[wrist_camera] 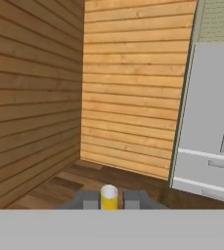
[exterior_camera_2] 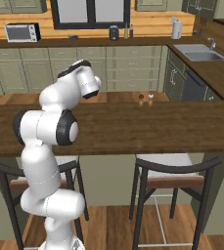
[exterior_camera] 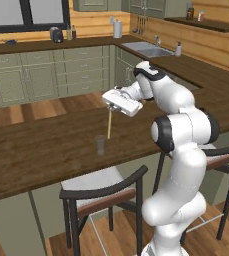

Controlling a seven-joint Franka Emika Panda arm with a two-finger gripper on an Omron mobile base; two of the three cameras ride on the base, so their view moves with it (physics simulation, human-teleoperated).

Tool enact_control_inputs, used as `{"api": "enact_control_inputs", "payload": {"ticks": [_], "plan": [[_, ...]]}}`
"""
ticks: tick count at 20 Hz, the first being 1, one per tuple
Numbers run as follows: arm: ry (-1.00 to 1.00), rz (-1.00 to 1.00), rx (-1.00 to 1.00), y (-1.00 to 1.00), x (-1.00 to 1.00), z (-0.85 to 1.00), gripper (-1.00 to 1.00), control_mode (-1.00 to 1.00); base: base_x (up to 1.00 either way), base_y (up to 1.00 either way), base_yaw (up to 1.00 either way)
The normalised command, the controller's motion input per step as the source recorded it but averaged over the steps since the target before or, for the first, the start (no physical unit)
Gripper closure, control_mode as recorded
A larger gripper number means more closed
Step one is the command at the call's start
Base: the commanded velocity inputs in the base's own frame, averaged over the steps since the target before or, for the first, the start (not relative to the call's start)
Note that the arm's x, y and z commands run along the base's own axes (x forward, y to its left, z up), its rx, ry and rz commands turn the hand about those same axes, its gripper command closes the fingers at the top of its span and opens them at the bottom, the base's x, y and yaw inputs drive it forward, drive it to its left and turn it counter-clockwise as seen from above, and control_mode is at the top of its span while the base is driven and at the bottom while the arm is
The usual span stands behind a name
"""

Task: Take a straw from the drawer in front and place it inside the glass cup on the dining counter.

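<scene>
Left base view: we see the straw (exterior_camera: 109,124) hanging upright from our gripper (exterior_camera: 111,108), jaws clamped on its top end, lower tip to the right of and behind the glass cup (exterior_camera: 100,145), not yet over it. We can't tell whether the cup holds anything. Cup stands on the dining counter (exterior_camera: 36,150), near its front edge, above a chair (exterior_camera: 103,192). Hand view gives us the straw's end (wrist_camera: 108,197) pinched between both fingertips (wrist_camera: 87,199), plank wall and grey fridge (wrist_camera: 211,122) beyond. Right base view adds two shakers (exterior_camera_2: 145,99) at the counter's far edge.
</scene>
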Motion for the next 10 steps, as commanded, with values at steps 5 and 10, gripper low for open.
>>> {"api": "enact_control_inputs", "payload": {"ticks": [5,10], "plan": [[0.0,0.0,0.0,0.12,0.41,-0.19,1.0,-1.0,0.0,0.0,0.0],[0.0,0.0,0.0,0.02,0.36,-0.22,1.0,-1.0,0.0,0.0,0.0]]}}
